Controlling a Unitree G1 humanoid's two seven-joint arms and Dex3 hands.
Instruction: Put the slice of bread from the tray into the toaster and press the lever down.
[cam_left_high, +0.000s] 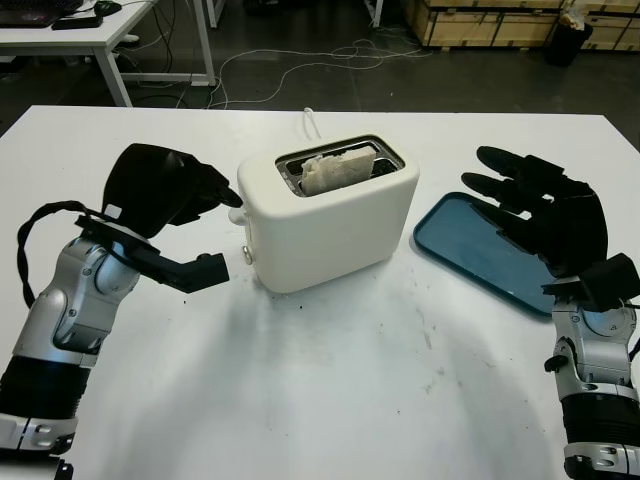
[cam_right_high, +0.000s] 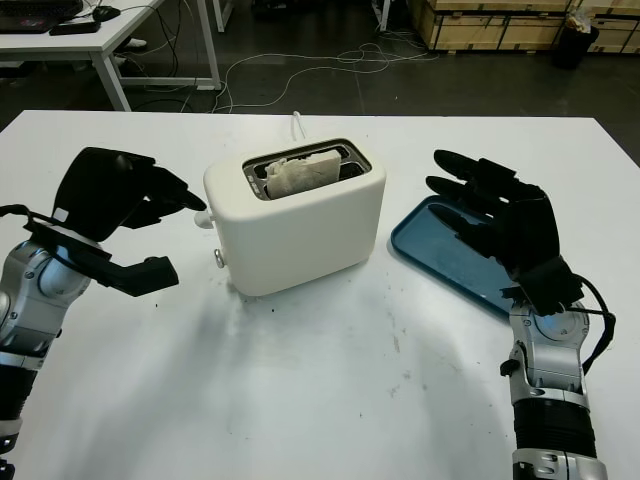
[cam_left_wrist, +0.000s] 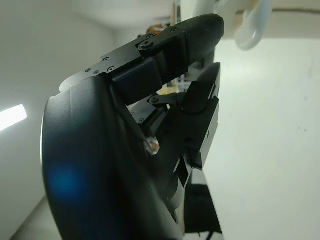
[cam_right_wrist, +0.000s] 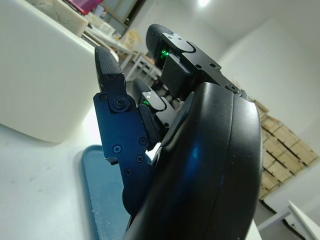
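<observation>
A cream toaster (cam_left_high: 335, 225) stands mid-table with the slice of bread (cam_left_high: 335, 170) upright in its slot, the top edge just above the opening. The white lever (cam_left_high: 236, 214) juts from the toaster's left end, with a small knob (cam_left_high: 247, 256) below it. My left hand (cam_left_high: 215, 200) is beside that end, its fingers curled and their tips (cam_left_wrist: 205, 30) at the lever (cam_left_wrist: 250, 25), holding nothing. My right hand (cam_left_high: 530, 205) hovers open over the bare blue tray (cam_left_high: 465, 250), to the right of the toaster (cam_right_wrist: 40, 75).
The toaster's white cord (cam_left_high: 310, 122) runs off behind it. The white table (cam_left_high: 330, 400) is bare in front of the toaster. Beyond its far edge are a dark floor with cables, a white desk (cam_left_high: 90, 40) and wooden crates (cam_left_high: 480, 20).
</observation>
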